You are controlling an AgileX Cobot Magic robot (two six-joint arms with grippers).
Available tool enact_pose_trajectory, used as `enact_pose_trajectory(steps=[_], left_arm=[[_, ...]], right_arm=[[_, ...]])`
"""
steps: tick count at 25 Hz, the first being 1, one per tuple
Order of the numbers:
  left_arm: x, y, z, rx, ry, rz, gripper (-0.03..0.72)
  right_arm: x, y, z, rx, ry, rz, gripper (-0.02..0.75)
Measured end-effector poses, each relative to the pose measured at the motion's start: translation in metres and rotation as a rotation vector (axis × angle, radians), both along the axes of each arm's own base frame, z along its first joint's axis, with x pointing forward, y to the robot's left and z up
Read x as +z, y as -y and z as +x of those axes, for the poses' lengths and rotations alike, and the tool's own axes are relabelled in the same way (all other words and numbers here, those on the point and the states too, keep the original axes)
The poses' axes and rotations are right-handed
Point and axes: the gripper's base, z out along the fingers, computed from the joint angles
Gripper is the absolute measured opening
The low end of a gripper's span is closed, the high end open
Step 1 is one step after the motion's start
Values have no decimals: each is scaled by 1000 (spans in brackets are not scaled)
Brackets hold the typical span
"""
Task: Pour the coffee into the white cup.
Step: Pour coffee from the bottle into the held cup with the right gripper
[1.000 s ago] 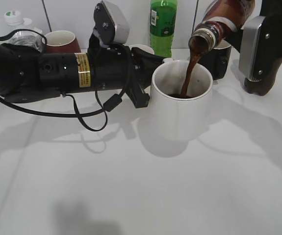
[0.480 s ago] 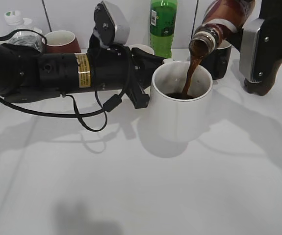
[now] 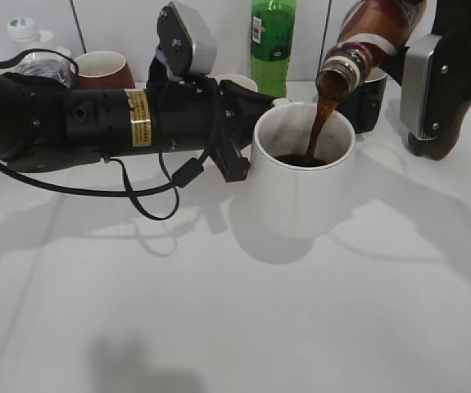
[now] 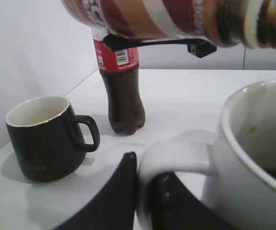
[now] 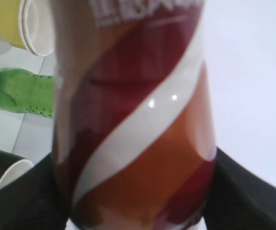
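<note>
Near centre of the tabletop [image 3: 219, 327]: white cup [image 3: 303, 176], partly filled. At 1 o'clock above its rim, coffee bottle [image 3: 366, 37] tilted mouth-down, brown stream falling inside. Right tool [image 5: 133, 191] clamped on the bottle's body. At the cup's 9 o'clock, left tool [image 4: 142, 191] closed around the handle. Behind at 11 o'clock, green bottle [image 3: 273, 41]; at 2 o'clock, black mug [image 4: 46, 139] beside cola bottle [image 4: 121, 91].
</note>
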Motion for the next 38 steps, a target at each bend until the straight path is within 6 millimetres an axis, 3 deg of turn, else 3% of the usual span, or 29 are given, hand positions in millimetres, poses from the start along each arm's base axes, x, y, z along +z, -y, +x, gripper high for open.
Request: enact_pose_trajectory(steps=[19,24,31,38], left_arm=[[0,0,0,-3,1,2,46],[0,0,0,5,-3,-4,46],[2,-1,3,35,-18,-29,46],[5,-4,6,55,-25,-69,46]], right_arm=[[0,0,0,5,20,-16,538],[2,-1,-1,15,-21,53,538],[2,-6,-6,56,-212,222,538],[0,-7,-8,13,-579,521,538]])
